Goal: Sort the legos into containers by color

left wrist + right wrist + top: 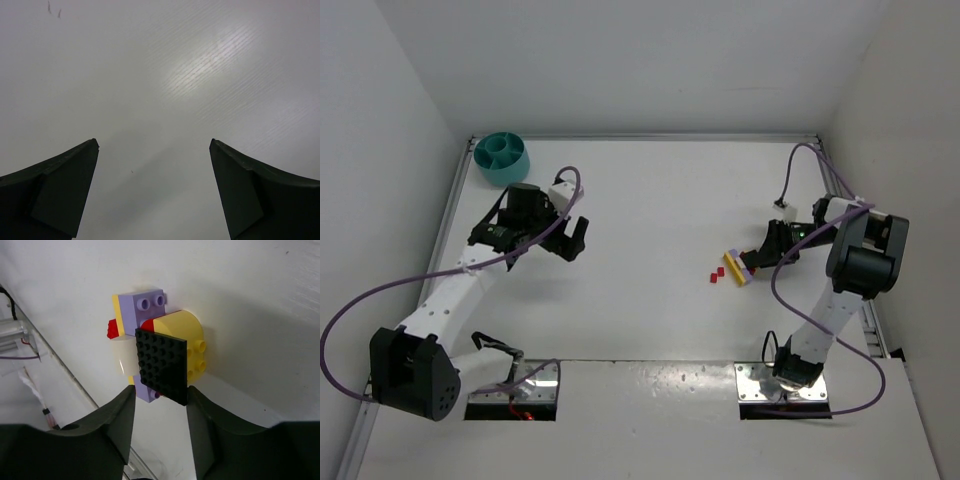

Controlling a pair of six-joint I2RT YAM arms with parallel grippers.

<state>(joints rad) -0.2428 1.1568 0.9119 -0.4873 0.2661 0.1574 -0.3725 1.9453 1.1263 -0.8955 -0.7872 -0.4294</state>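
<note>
The tabletop (650, 200) carries the teal bowl (502, 155) at ten o'clock; the left gripper (153, 144) hangs wide apart. At three o'clock the right gripper (161, 395) straddles the legos (160, 360) — light, rigid, slick, best pinched across flat sides — whether clamped, I cannot tell.

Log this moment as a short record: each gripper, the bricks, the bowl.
left gripper: open, above bare table, nothing between the fingers
right gripper: jaws either side of the near end of the brick cluster; grip cannot be told
cluster parts: purple brick, yellow rounded brick, black studded plate, red piece, in one clump
loose: two red bricks on the table beside the cluster
teal bowl: far left corner, divided, no bricks visible in it
</note>
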